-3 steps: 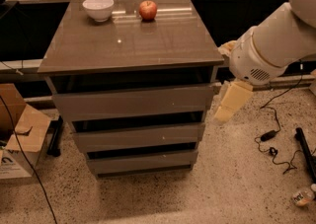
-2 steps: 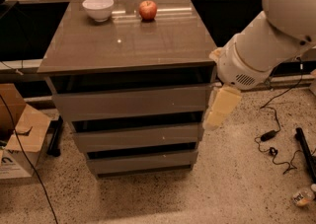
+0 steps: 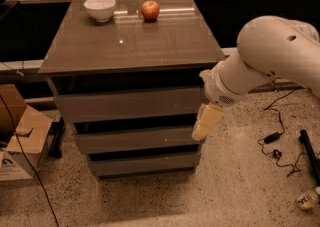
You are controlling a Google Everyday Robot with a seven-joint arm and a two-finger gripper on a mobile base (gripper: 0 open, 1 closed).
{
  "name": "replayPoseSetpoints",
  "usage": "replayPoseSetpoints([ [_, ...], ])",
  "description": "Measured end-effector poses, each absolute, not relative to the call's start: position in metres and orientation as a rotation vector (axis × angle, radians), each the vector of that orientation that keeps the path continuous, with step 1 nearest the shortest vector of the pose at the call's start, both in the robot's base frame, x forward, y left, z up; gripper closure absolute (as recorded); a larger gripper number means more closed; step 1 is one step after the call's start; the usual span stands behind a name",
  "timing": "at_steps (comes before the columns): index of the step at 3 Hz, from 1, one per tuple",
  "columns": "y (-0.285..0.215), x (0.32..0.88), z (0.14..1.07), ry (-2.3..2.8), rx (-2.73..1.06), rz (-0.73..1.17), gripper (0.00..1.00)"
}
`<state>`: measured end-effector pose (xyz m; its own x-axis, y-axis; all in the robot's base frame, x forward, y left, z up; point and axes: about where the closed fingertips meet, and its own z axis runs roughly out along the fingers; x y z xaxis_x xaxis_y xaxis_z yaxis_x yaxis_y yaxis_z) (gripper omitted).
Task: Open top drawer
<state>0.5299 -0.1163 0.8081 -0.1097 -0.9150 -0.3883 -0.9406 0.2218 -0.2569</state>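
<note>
The top drawer [image 3: 127, 103] is a wide grey-brown front with no handle, just under the cabinet top, and it sits flush and closed. Two narrower drawer fronts lie below it. My gripper [image 3: 206, 120] hangs from the white arm at the right end of the top drawer front, its cream-coloured fingers pointing down and reaching toward the gap above the middle drawer. It holds nothing that I can see.
A white bowl [image 3: 100, 8] and a red apple [image 3: 150, 10] sit at the back of the cabinet top [image 3: 130, 41]. An open cardboard box [image 3: 17, 131] stands on the floor at the left. Black cables [image 3: 277, 141] and a small bottle [image 3: 306, 200] lie on the floor at the right.
The arm and gripper have moved left, from beside the cabinet's right side to in front of the right end of the top drawer. The drawer has not moved.
</note>
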Motion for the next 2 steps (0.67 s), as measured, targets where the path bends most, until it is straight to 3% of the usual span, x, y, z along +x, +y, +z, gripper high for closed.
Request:
replayPoseSetpoints([
  [2,-0.106,0.602,0.739,1.992,-1.633,0.152,0.00],
])
